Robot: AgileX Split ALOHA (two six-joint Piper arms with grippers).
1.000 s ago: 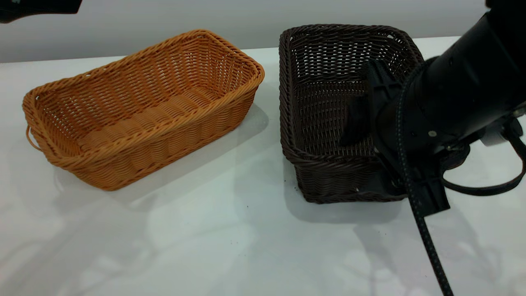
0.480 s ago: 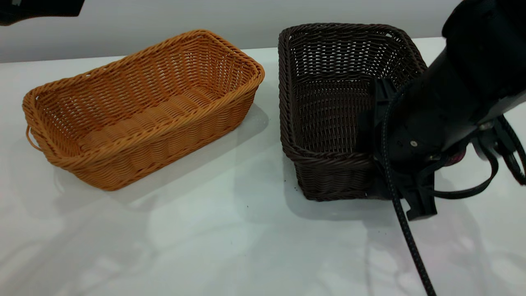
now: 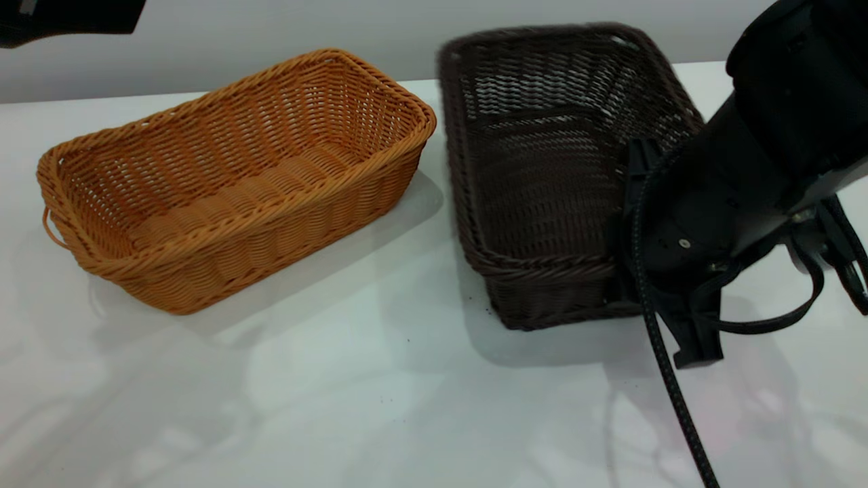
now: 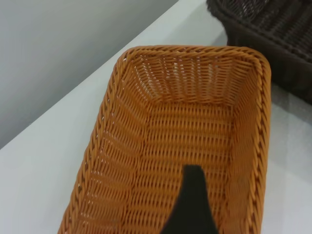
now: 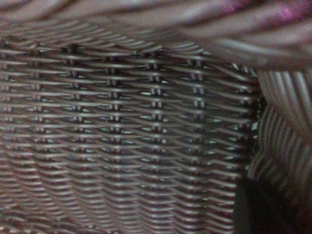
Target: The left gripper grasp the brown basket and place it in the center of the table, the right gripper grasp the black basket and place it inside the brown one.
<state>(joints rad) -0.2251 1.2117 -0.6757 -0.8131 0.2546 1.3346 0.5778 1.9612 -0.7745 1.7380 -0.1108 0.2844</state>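
White table (image 3: 380, 407) bears brown basket (image 3: 230, 183) beside black basket (image 3: 542, 183).

The brown basket (image 3: 230, 183) is showing orange-tan woven wicker — ribbed strands with a faint sheen, a braided rim, open gaps in the weave. The black basket (image 3: 542, 169) is showing the same wicker in very dark brown; close up, its strands are looking smooth and slightly shiny. The table (image 3: 339, 393) is looking white, smooth and slightly glossy, reflecting pale shapes. The right gripper (image 3: 627, 224) is showing matt black hard casing — plastic by its look — with a braided black cable (image 3: 668, 379).
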